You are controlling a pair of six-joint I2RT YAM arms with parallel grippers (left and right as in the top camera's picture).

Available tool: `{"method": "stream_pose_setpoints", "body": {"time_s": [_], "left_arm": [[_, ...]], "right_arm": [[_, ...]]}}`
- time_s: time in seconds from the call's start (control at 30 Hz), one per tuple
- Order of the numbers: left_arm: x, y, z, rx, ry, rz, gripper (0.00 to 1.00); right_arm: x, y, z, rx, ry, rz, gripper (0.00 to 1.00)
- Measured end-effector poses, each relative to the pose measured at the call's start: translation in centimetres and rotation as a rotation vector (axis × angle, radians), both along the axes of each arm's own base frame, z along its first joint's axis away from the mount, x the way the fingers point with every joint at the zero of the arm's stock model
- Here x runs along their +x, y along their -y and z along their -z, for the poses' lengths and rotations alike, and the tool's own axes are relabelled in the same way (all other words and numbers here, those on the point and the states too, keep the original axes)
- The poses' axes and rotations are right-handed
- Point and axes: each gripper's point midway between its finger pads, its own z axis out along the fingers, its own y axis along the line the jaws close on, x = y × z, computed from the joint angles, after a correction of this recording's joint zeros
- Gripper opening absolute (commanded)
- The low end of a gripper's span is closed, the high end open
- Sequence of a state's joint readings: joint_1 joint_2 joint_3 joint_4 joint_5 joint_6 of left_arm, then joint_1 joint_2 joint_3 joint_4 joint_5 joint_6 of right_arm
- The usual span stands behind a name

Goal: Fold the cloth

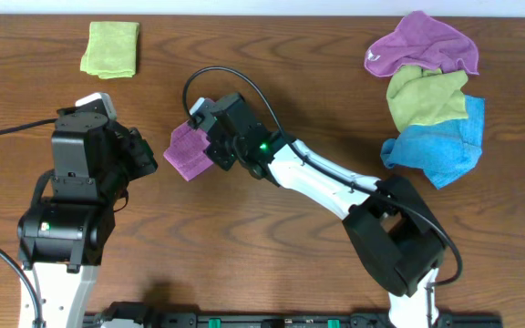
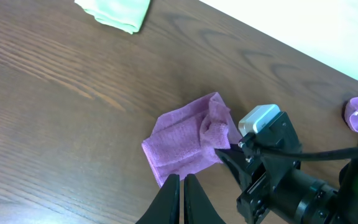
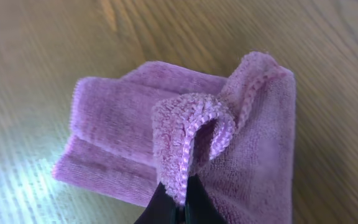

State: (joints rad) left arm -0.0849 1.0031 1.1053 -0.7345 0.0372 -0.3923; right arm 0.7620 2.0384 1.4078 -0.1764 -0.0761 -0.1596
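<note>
A small purple cloth (image 1: 186, 151) lies partly folded on the wooden table, left of centre. My right gripper (image 1: 210, 150) is shut on a pinched-up edge of the purple cloth (image 3: 185, 143) and holds that fold raised over the rest. In the left wrist view the purple cloth (image 2: 182, 140) lies just beyond my left gripper (image 2: 183, 180), which is shut and empty, its tips high above the table. In the overhead view my left gripper (image 1: 149, 162) sits just left of the cloth.
A folded light green cloth (image 1: 111, 49) lies at the far left, also in the left wrist view (image 2: 114, 11). A pile of purple (image 1: 422, 44), green (image 1: 427, 96) and blue (image 1: 436, 146) cloths sits at the far right.
</note>
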Motion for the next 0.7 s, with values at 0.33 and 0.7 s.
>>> {"method": "stream_pose_setpoints", "body": {"time_s": [0.33, 0.7], "left_arm": [[-0.8, -0.5, 0.9, 0.020, -0.050, -0.017, 0.06], [-0.3, -0.7, 2.8, 0.037, -0.123, -0.027, 0.06]], "right_arm": [[4.3, 6.8, 1.0, -0.124, 0.023, 0.258, 0.01], [7.1, 16.9, 1.8, -0.277, -0.050, 0.551, 0.01]]}}
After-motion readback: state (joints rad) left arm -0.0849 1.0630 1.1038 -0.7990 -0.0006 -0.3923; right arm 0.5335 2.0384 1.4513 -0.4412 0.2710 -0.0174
